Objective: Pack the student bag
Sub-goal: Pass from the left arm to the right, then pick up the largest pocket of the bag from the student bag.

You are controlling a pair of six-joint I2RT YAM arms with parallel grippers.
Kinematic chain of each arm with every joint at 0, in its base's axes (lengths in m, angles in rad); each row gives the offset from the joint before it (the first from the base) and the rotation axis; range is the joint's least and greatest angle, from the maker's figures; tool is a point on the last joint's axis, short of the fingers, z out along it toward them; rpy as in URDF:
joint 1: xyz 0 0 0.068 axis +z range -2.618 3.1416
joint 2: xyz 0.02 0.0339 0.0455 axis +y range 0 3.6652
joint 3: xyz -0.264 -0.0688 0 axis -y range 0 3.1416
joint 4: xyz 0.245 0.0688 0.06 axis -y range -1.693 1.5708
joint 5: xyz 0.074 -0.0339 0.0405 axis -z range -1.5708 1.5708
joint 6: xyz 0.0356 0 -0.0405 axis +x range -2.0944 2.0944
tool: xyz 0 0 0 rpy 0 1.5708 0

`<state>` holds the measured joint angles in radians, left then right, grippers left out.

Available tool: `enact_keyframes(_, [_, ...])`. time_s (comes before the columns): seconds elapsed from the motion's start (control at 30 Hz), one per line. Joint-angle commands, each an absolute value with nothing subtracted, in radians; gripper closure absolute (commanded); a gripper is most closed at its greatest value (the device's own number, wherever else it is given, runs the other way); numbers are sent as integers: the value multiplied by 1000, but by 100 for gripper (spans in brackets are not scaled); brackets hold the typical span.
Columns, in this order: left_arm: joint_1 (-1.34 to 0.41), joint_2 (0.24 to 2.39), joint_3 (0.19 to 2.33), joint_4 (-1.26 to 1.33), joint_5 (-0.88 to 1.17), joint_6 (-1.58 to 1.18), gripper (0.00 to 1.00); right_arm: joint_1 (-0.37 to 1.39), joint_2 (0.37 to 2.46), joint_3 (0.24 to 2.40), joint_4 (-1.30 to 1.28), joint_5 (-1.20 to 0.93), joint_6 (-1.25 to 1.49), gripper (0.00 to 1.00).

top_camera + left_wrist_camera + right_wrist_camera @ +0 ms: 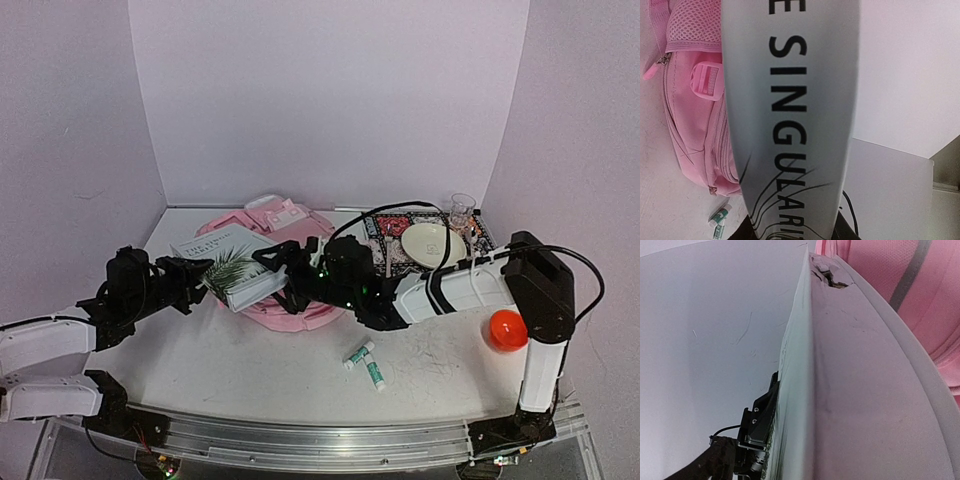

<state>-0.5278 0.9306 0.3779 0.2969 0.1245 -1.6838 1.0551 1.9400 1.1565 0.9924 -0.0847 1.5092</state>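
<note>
Student bag (292, 316): lies flat in the middle of the table (250, 375), pink, with its pale patches at the far end. Most of its near half is hidden under a book and the two arms. In the left wrist view the bag (687, 125) shows its mesh top, a zip and a small pink tag, to the left of the cover.

Book (225, 255): grey-white with a green fern on the cover, held tilted above the bag's left half. The cover lettering fills the left wrist view (790, 125).

Left tool (203, 277): clenched on the book's left edge. It is beside the bag's left side and off the fabric.

Right tool (278, 268): at the book's right corner, directly over the bag. I cannot tell whether it grips the book or stands released. Its wrist camera shows the book's edge (850, 390) up close, with a black gripper at it and pink mesh (880, 270) behind.

Other items: two white-and-green tubes (365, 362) on the table just right of the bag's near edge. A plate (432, 243) and an orange ball (507, 330) are well to the right.
</note>
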Motion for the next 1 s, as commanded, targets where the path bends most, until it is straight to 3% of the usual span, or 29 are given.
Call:
enact_keyframes(0.0, [-551,934,433,358,152,-1689,74,1062,1954,1196,1094,-92,1511,23])
enact_keyframes(0.23, [-557,925,415,357,153,-1685,62,1063,1908,1135,1127,-64,1495,48])
enact_keyframes(0.37, [-557,913,406,357,155,-1674,45,1058,1882,1110,1136,-57,1485,56])
enact_keyframes(0.47, [-557,902,399,357,150,-1653,39,1043,1856,1087,1149,-53,1478,62])
enact_keyframes(0.77, [-555,931,437,338,174,-1436,25,945,1694,945,1158,-36,1424,65])
enact_keyframes(0.97, [-560,1160,684,77,272,-1082,20,858,1534,786,1156,-15,1408,65])
